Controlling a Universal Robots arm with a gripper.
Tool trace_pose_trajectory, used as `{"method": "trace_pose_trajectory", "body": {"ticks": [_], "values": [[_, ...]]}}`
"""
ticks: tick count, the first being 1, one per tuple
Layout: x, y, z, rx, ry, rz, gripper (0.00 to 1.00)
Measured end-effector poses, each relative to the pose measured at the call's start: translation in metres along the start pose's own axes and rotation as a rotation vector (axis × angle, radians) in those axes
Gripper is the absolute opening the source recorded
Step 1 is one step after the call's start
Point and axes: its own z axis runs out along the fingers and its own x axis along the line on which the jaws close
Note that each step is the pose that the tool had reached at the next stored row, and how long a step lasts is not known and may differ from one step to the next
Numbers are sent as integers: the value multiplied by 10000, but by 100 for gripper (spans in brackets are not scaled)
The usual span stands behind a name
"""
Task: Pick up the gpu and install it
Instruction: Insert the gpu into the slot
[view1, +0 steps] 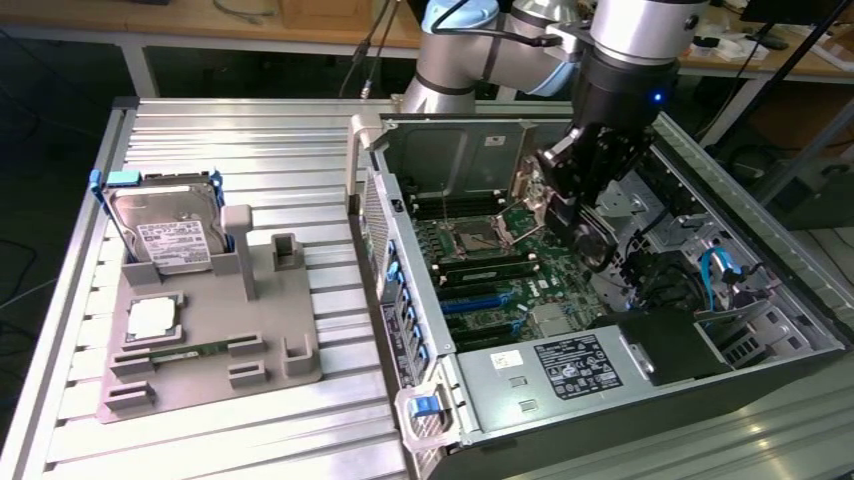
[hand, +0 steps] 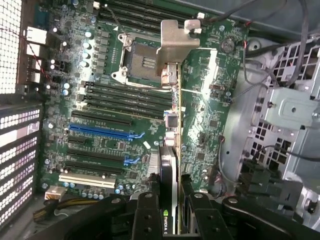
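One gpu (hand: 168, 170) clenched in end effector (hand: 172, 212), edge-on above motherboard (hand: 210, 125), not yet seated: install step. Seating likely demands card turned parallel to motherboard's blue slot (hand: 100, 131).

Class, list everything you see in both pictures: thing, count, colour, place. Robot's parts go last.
computer case: one, silver, open, exterior view's right.
motherboard: one, green, inside the case.
gpu: one, dark with silver bracket, above the motherboard, in the gripper.
hard drive: one, silver, blue frame, upright in the holder.
holder: one, grey, on the table, exterior view's left.
memory stick: one, green, lying in the holder.
table: one, silver slats.
arm: one, grey and blue.
gripper: one, black, shut on the gpu.
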Motion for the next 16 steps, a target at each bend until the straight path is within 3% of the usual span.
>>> {"method": "trace_pose_trajectory", "body": {"ticks": [16], "values": [[-11, 1, 38, -301, -333, -2967, 27]]}}
